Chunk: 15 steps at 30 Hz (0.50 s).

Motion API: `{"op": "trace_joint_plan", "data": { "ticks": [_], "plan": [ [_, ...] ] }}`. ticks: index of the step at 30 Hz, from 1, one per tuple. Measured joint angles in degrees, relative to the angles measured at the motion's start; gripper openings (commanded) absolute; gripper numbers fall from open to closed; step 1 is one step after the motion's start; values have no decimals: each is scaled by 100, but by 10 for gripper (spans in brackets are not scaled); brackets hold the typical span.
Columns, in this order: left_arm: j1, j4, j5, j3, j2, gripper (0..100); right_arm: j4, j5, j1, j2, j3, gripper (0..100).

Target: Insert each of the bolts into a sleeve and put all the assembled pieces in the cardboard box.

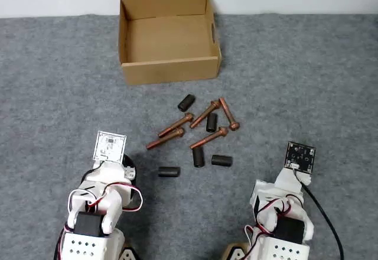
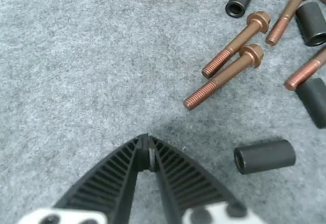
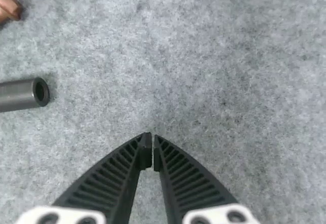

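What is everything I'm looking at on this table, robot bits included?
Cardboard box: one, brown, empty, far side of the table.
Bolts: five, copper, scattered loose between the box and the arms.
Sleeves: five, black, lying among the bolts.
Table covering: one, grey, felt-like, under everything.
Left gripper: one, black, closed and empty, over bare covering.
Right gripper: one, black, closed and empty, over bare covering.

Right gripper (image 3: 153, 151), fingertips pressed together, above grey felt (image 3: 234, 56); dark sleeve (image 3: 23, 94) lying to its left, two copper bolt heads (image 3: 7, 7) farther off.
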Motion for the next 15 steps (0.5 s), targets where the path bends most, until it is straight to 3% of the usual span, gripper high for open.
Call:
{"op": "trace_joint_plan", "data": {
  "ticks": [7,15],
  "plan": [
    [0,0,0,0,0,6,0,0,0,0,0,11],
    [0,0,0,0,0,6,-105,0,-484,0,-325,10]
  ]
}}
